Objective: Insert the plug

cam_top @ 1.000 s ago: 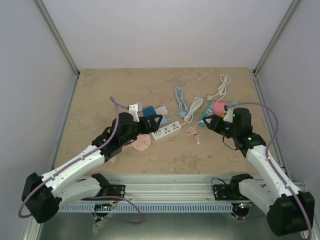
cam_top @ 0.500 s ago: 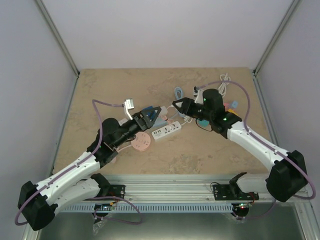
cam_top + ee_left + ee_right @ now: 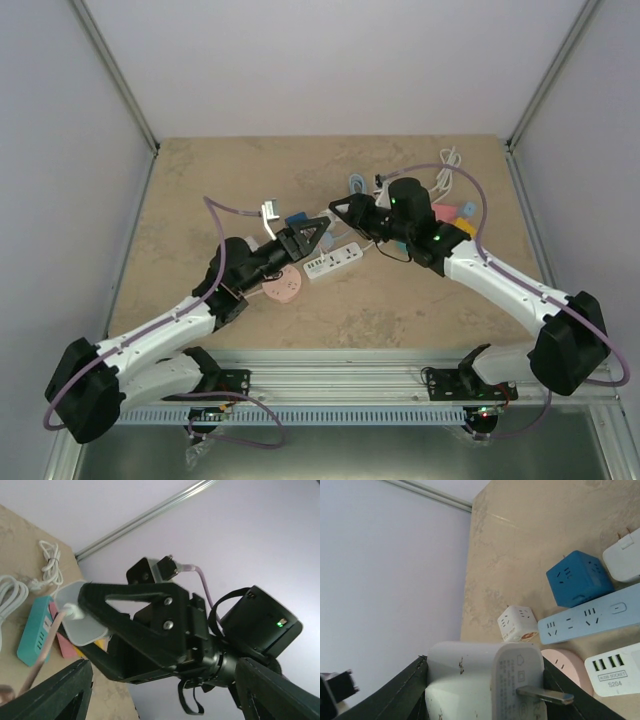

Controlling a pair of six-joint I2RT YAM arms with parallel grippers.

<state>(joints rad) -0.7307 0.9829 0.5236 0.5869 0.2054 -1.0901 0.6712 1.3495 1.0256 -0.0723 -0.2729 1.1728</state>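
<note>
My right gripper (image 3: 487, 692) is shut on a white plug adapter (image 3: 465, 677) with its flat metal prongs pointing out sideways. In the top view it (image 3: 342, 211) hovers above the sockets at the table's middle. The left wrist view shows this adapter (image 3: 75, 620) with a pink cable (image 3: 42, 652) hanging from it. A white power strip (image 3: 333, 262) lies just below. My left gripper (image 3: 306, 237) is open and empty, raised and facing the right gripper; its fingers (image 3: 55, 695) frame the left wrist view.
A blue cube socket (image 3: 580, 577), a white cube socket (image 3: 517, 623), a light blue strip (image 3: 590, 620) and a pink round socket (image 3: 283, 287) lie close together. White cables (image 3: 445, 168), a teal strip (image 3: 34, 630) and pink blocks (image 3: 455, 212) lie at the back right.
My right arm has swung from the right side to the table's middle with the adapter. My left gripper has lifted off the sockets and tilted up toward it.
</note>
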